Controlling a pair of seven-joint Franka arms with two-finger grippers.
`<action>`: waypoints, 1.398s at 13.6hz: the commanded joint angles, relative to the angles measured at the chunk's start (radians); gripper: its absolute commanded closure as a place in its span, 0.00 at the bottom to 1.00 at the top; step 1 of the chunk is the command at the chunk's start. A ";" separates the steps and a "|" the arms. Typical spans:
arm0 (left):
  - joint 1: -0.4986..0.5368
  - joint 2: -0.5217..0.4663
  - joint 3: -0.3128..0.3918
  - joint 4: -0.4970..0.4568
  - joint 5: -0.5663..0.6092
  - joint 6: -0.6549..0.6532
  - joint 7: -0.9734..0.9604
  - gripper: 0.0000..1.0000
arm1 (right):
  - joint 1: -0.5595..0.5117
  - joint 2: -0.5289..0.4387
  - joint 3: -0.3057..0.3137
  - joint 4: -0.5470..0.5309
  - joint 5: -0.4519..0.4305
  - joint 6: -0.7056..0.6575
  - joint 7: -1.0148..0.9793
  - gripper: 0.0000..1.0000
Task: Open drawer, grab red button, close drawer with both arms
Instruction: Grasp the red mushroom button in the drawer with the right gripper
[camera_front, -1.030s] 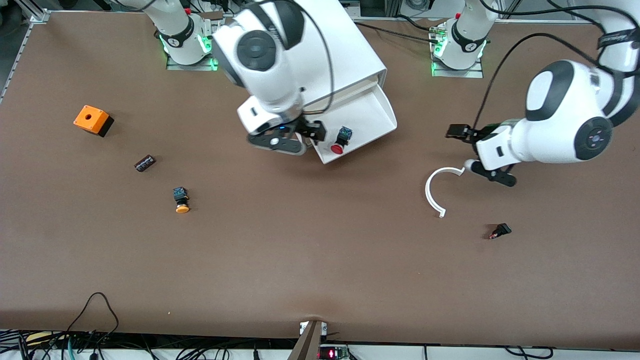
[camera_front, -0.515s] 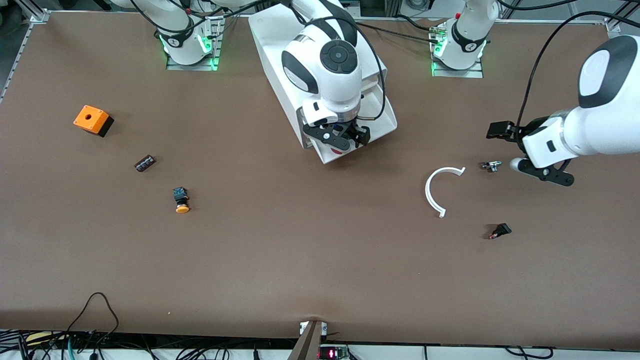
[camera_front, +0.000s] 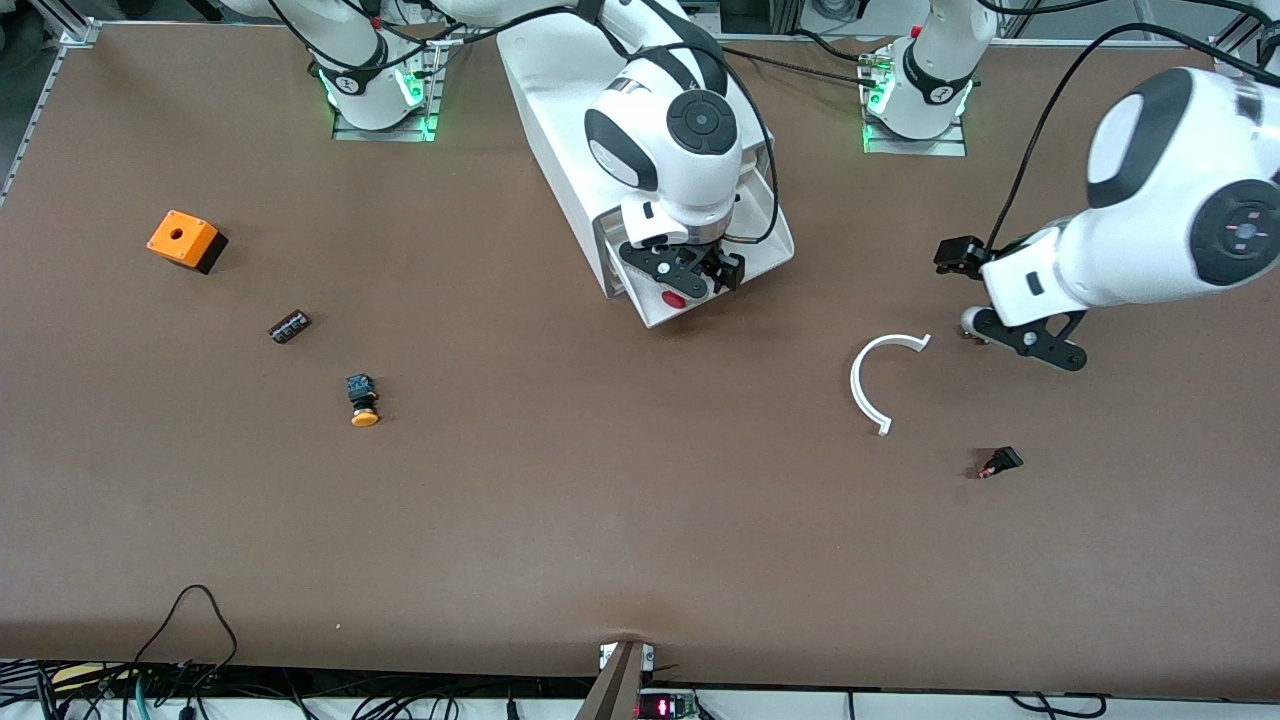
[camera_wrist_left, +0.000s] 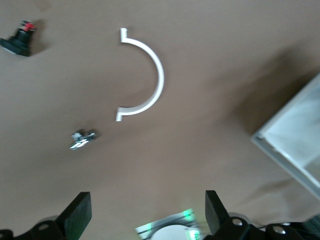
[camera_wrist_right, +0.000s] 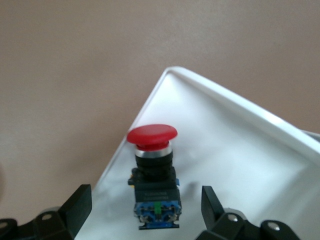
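The drawer (camera_front: 772, 232) is pulled out of the white cabinet (camera_front: 550, 90). The red-capped button (camera_front: 675, 299) lies on its side in the drawer's corner nearest the front camera. My right gripper (camera_front: 690, 280) hangs open just over it. In the right wrist view the button (camera_wrist_right: 154, 175) lies on the drawer floor (camera_wrist_right: 240, 160) between the spread fingers (camera_wrist_right: 75, 207) of the right gripper (camera_wrist_right: 145, 200), not touching them. My left gripper (camera_front: 1030, 342) is open and empty over bare table toward the left arm's end; it also shows in the left wrist view (camera_wrist_left: 146, 212).
A white arc piece (camera_front: 909, 342) lies beside the left gripper, with a small black switch (camera_front: 1000, 462) nearer the front camera. A small metal part (camera_wrist_left: 80, 140) lies under the left gripper. An orange box (camera_front: 185, 240), a dark chip (camera_front: 290, 326) and an orange-capped button (camera_front: 362, 400) lie toward the right arm's end.
My right gripper has moved from beside the drawer to over the red button. My left gripper swung out toward its end of the table, then back toward the arc piece.
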 joint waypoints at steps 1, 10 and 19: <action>-0.036 0.013 -0.006 0.025 0.159 0.004 -0.078 0.00 | 0.012 0.001 -0.009 -0.004 -0.022 -0.014 0.016 0.16; -0.044 0.064 -0.017 0.032 0.143 -0.006 -0.124 0.00 | -0.011 -0.041 -0.017 -0.004 -0.022 -0.049 -0.055 0.73; -0.133 0.088 -0.034 -0.062 0.006 0.238 -0.789 0.00 | -0.274 -0.201 -0.019 0.064 0.075 -0.346 -0.632 0.73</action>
